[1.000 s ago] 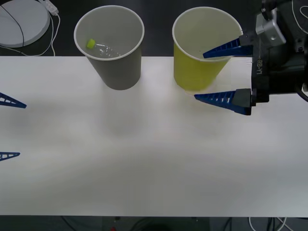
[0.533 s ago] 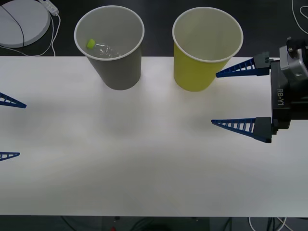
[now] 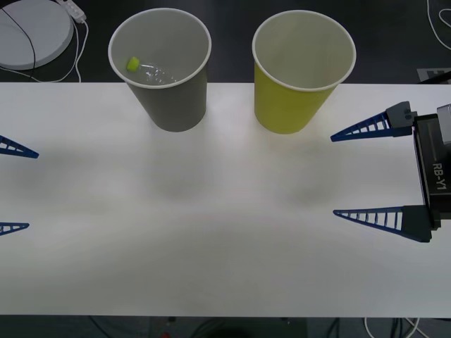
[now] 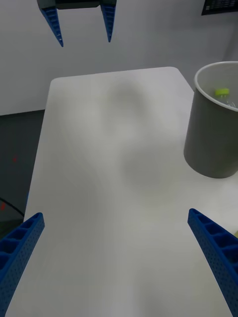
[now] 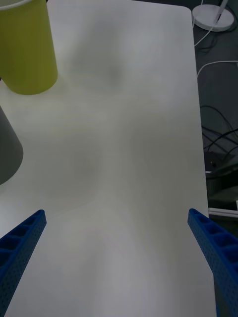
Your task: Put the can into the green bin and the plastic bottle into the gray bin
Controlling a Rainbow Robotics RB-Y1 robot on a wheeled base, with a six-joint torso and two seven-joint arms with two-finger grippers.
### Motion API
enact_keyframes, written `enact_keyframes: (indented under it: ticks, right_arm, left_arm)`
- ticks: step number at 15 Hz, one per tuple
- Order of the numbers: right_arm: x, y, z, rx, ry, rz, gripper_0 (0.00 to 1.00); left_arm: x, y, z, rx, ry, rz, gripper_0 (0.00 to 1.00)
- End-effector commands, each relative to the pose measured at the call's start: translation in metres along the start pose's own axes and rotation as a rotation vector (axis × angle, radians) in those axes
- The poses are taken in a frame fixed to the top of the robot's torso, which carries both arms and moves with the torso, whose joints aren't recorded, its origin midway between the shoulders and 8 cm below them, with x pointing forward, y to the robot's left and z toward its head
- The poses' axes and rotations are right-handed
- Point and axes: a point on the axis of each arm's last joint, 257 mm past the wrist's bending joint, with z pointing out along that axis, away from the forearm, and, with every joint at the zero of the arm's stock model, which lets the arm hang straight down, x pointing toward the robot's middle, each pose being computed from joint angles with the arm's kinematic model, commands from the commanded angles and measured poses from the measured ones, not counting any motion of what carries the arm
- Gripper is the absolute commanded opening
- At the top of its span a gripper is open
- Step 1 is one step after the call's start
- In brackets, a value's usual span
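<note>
Your white bench (image 3: pixel 211 232) takes up most of the front view, with nothing lying on its open surface. At the upper middle stand the two bins, well apart: the gray bin (image 3: pixel 173 98) to the left, the green bin (image 3: pixel 292 105) to the right, both upright at the bench's far edge. The right claw (image 3: pixel 368 172) sits at the right edge of the frame, fingers spread wide and holding nothing, its tips pointing toward frame left; the green bin lies up and to the left of it, near but not touching. The left claw (image 3: pixel 14 186) shows just its two tips at the left edge, also spread wide and empty.

The plastic bottle (image 3: pixel 151 70) is inside the gray bin, lime cap toward the bin's left wall (its clear body is hard to trace). You cannot see a can in the green bin from this angle. I'd judge the sorting finished or nearly so, with no grasp lined up.
</note>
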Motion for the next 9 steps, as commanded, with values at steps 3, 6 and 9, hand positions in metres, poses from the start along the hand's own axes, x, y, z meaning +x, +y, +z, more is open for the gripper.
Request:
enact_keyframes:
  ticks: [3,6,9]
  right_arm:
    - [0.0062,0.0068,-0.0036,-0.01,0.009,-0.01,1.0]
    - [0.006,0.0076,-0.0036,-0.011,0.006,0.001,1.0]
    - [0.0048,0.0095,-0.0034,-0.014,-0.004,0.024,1.0]
  left_arm:
    - [0.0,0.0,0.0,0.0,0.0,0.0,1.0]
    - [0.0,0.0,0.0,0.0,0.0,0.0,1.0]
    - [0.0,0.0,0.0,0.0,0.0,0.0,1.0]
